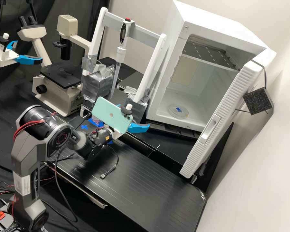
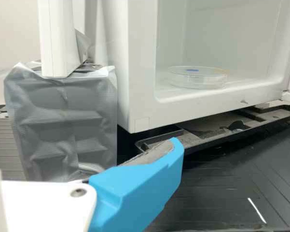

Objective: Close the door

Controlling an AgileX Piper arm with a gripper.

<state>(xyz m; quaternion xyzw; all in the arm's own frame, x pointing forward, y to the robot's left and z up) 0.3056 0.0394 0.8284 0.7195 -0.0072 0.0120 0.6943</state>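
White and ribbed along its free edge, the door (image 1: 191, 158) stood wide open from the cabinet (image 1: 191, 13), swung out over the desk (image 1: 145, 196) on the side beside the wall (image 1: 264, 180). We had the gripper (image 1: 134, 115) in front of the cabinet, near its lower corner, its blue fingers (image 2: 145, 186) spread and nothing between them. To do the step well, we judged it best to travel low past the free edge, set a finger behind it or against the outer face, and draw the door round in a smooth arc about its hinge side. Pushing far from the hinge would need least force; pulling straight would risk slipping off. We would also need to get the gripper out of the closing gap, and finish gently for the dish (image 1: 178, 111) inside. As for its lie, the door's long axis ran upright, parallel to the cabinet's side, with the recessed grip (image 1: 210, 129) facing outward along the free edge and the outer face turned towards the wall.
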